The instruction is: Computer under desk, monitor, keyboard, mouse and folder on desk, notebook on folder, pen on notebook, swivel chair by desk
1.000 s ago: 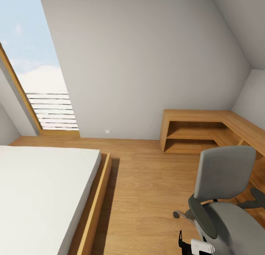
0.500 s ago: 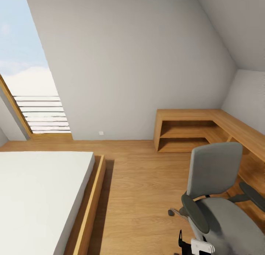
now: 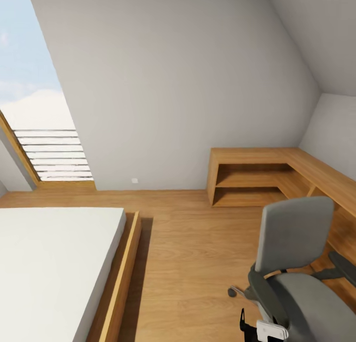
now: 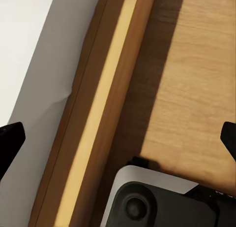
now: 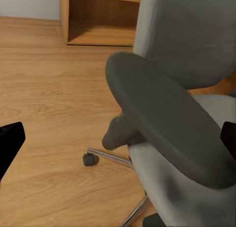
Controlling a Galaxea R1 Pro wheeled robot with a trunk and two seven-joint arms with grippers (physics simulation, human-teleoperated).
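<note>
The swivel chair (image 3: 295,235), grey padded with dark armrests, stands at the lower right of the head view on the light wood floor. Its armrest (image 5: 162,116) and a chrome leg with a castor (image 5: 89,159) sit close in front of my right gripper (image 5: 118,138), which is open and holds nothing. The part of the seat (image 3: 316,302) that shows is bare grey padding. My left gripper (image 4: 118,138) is open and empty, over the bed's wooden edge (image 4: 101,109). The desk, computer, monitor, keyboard, mouse, folder, notebook and pen are out of view.
A white bed (image 3: 49,263) on a wooden frame takes up the lower left. A light wood corner shelf unit (image 3: 257,176) runs along the far and right walls behind the chair. Open floor (image 3: 193,253) lies between bed and chair. A tall window (image 3: 34,109) is at the far left.
The camera has turned to the right, so bed, window and shelf unit have slid left in the picture. The chair now sits slightly lower and further right than half a second ago.
</note>
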